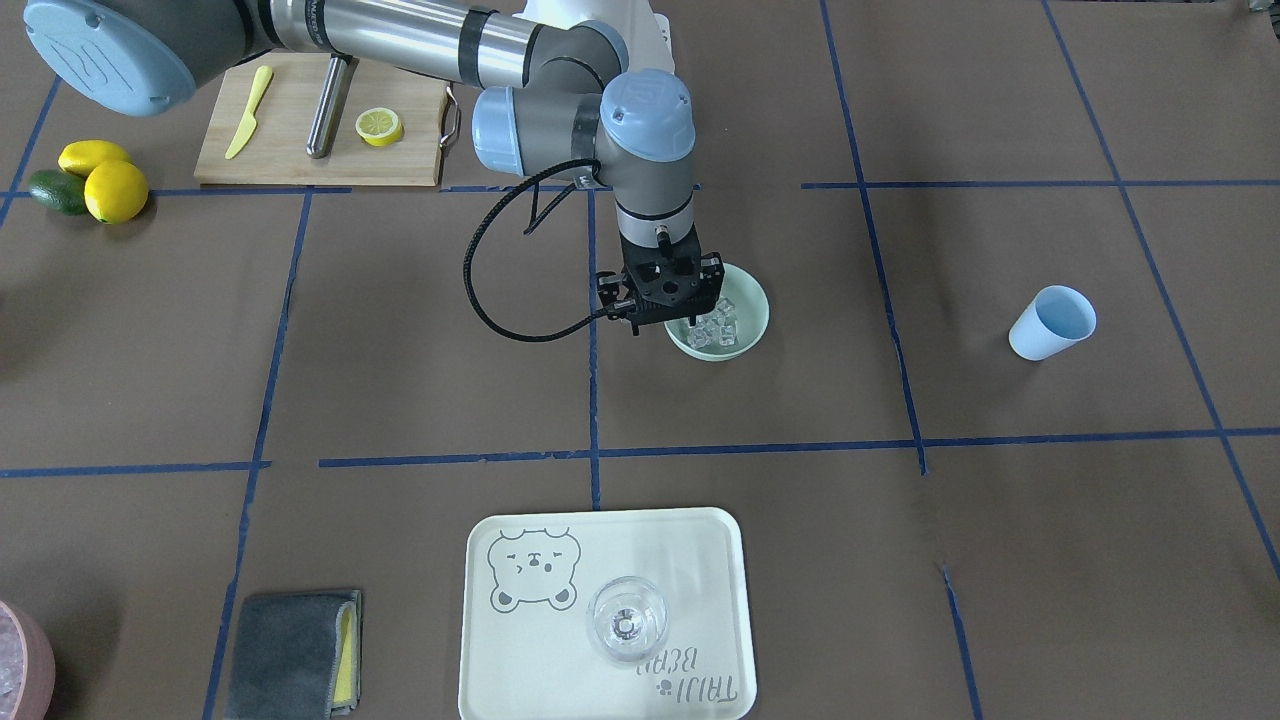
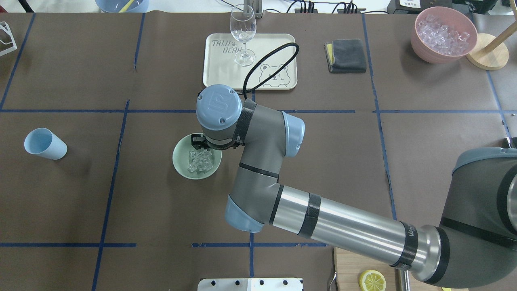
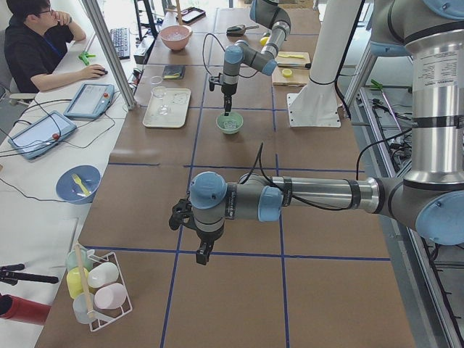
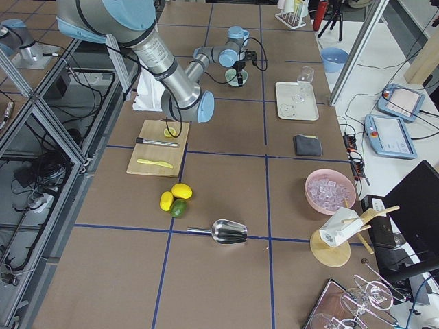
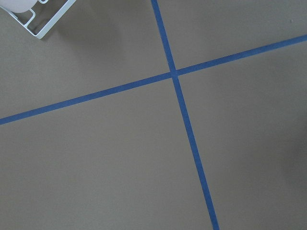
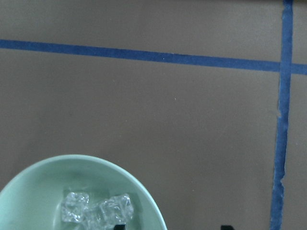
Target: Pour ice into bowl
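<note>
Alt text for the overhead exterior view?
The right gripper hangs over the edge of the mint-green bowl, which holds ice cubes. A blue cup sits far left; a wine glass stands on a tray beyond.

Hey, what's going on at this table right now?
The right arm's end effector hangs open just above the mint-green bowl, which already holds a small pile of ice. The blue cup stands upright, well apart from the bowl, and looks empty. The left arm is off over a taped stretch of table elsewhere.
</note>
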`<state>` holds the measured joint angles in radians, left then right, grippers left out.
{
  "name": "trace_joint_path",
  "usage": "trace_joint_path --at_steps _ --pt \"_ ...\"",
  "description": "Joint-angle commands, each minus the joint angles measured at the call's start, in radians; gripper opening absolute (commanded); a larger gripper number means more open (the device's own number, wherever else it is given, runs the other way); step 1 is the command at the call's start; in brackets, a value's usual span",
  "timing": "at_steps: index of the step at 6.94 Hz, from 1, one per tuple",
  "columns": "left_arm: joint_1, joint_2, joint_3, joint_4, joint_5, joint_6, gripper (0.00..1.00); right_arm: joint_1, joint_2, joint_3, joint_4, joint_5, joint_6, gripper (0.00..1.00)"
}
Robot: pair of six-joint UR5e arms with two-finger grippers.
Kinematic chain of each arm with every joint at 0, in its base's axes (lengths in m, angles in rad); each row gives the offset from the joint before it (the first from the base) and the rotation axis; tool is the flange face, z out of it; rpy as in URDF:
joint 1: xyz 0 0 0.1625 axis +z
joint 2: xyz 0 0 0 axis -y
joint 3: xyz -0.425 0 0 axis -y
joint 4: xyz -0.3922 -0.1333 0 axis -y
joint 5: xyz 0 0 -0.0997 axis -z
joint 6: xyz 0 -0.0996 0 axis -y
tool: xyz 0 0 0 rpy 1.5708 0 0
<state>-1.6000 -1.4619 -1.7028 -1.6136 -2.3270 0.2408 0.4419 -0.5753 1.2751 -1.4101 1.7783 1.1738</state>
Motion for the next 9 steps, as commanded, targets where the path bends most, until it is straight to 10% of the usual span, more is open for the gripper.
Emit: trace_joint_path --at_steps 1,6,9 --pt "0.000 0.000 -0.001 0.000 0.000 0.000 1.00 -0.017 0.002 -0.008 0.002 0.006 0.023 0.08" --pt "0.002 0.005 0.048 0.039 -0.006 -0.002 1.00 0.036 -0.018 0.053 0.088 0.029 0.053 0.00" --pt "0.002 0.008 0.043 0.073 -0.114 -0.002 1.00 0.271 -0.290 0.332 0.082 0.296 -0.118 0.00"
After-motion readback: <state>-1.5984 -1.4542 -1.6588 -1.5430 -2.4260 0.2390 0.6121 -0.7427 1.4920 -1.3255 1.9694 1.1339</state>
